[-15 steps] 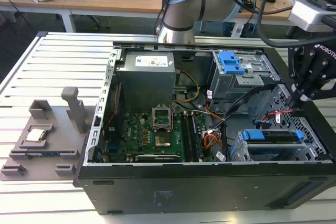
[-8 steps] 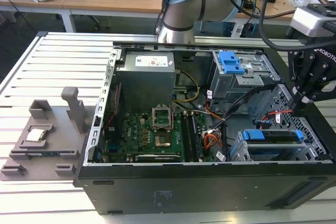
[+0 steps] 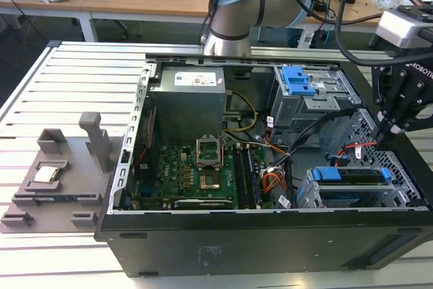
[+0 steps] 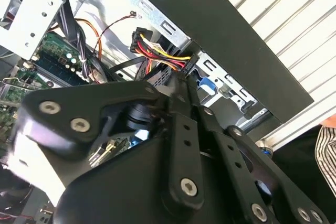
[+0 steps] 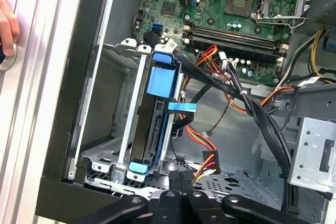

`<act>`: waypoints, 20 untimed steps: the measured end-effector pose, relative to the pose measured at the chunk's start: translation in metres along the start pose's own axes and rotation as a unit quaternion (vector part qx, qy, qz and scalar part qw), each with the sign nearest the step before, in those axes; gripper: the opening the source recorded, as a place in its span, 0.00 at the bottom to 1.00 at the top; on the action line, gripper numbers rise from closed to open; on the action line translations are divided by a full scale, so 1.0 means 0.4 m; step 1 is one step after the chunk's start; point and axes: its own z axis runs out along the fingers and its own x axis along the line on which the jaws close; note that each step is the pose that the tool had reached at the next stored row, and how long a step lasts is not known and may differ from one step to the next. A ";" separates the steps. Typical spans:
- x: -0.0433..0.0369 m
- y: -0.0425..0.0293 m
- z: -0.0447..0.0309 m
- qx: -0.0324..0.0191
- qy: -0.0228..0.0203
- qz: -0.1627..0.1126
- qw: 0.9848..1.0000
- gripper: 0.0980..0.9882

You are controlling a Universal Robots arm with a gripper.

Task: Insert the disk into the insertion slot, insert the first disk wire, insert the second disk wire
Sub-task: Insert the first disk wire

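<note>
Within the insertion slot (image 5: 135, 93): the disk (image 5: 152, 129) is seated in this silver perforated cage. Its blue carrier frames it, and a blue tab shows at each end.
Insertion slot, location: a corner of the open computer case (image 3: 203, 248), at the exterior view's right, against the case's near wall.
Blue wire (image 5: 181, 107): a flat blue piece that touches the disk's exposed edge on the slot's open side. How deep it sits in the disk cannot be told.
Wire plug (image 4: 188, 62): a black plug on red, yellow and orange leads. It is just outside the slot's open side, apart from the disk, at the tip of the hand.
Sister plug (image 5: 210, 160): a second black plug on the same leads, near the slot and hanging free.
Hand (image 5: 179, 183): clenched, with fingers drawn nearly together on the wire plug. In the exterior view the hand (image 3: 387, 133) hangs above the slot, on its far side.
Motherboard (image 5: 231, 19): green, lying beyond the slot's open side, with loose wire bundles between the two.
Taller grey cage (image 3: 318, 96): stands farther back than the slot and carries a blue latch plate (image 3: 298, 80).
Power supply (image 3: 188, 103): a grey box well apart from the slot, toward the exterior view's left.
Worktop (image 3: 81, 72): slatted metal that carries the case. A grey fixture tray (image 3: 47, 187) rests on it, well apart from the slot.
Person's fingers (image 5: 8, 24): resting on the worktop outside the case wall nearest the slot.
</note>
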 end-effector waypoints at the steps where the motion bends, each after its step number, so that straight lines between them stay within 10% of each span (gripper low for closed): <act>1: 0.000 0.000 0.000 0.000 0.000 0.000 1.000 0.15; 5: 0.000 0.000 0.001 0.000 0.001 0.000 1.000 0.30; 10: -0.002 -0.012 0.030 -0.001 0.011 -0.009 1.000 0.30; 15: -0.002 -0.015 0.031 -0.001 0.012 -0.010 1.000 0.30; 20: -0.002 -0.015 0.031 -0.001 0.012 -0.011 1.000 0.08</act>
